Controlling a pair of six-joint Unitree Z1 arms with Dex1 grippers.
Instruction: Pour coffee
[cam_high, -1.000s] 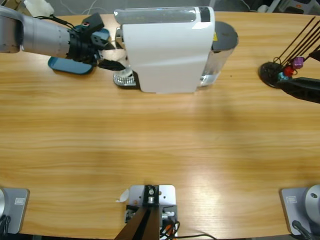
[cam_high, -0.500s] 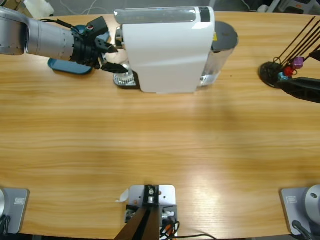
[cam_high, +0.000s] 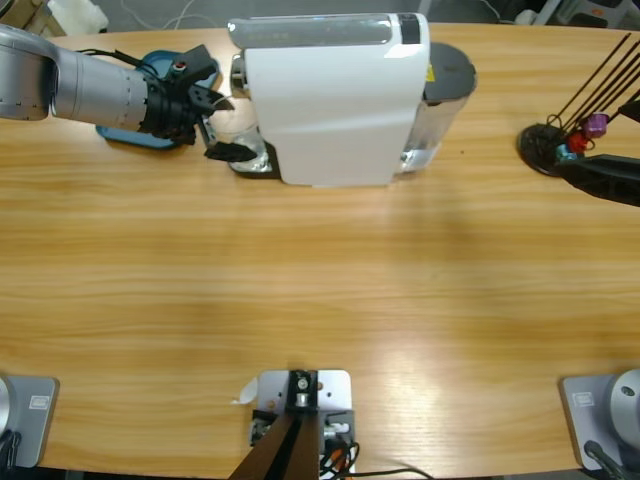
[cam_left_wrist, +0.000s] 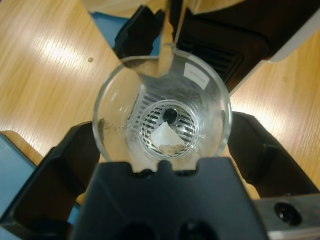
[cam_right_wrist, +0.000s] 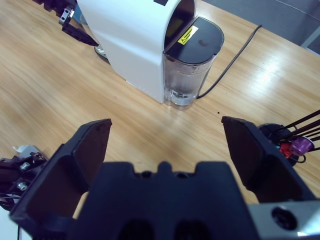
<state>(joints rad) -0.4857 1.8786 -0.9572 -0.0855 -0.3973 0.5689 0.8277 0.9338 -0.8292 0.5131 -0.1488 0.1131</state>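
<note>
1. High view: the white coffee machine is seen standing at the far edge of the wooden table, and every place below is given from it. The left gripper is reached in from the picture's left edge to the machine's left end, where a clear glass cup is seen between its black jaws over the machine's drip grille. A blue tray is seen beneath that arm, just left of the machine. Well away on the machine's other side, a black capsule stand with coloured capsules is found, and the dark right arm is partly shown beside it.

2. Left wrist view: the jaws are wide open at both sides of the glass cup. The cup is looked into from above; a slotted drip grille is seen through its base. Only a pale brownish trace is seen on the inner wall; whether that is the coffee cannot be told.

3. Right wrist view: the right gripper is held with its jaws wide apart and nothing between them, well clear of the machine. The machine's water tank is faced toward it, with a power cable trailing from behind the tank.
</note>
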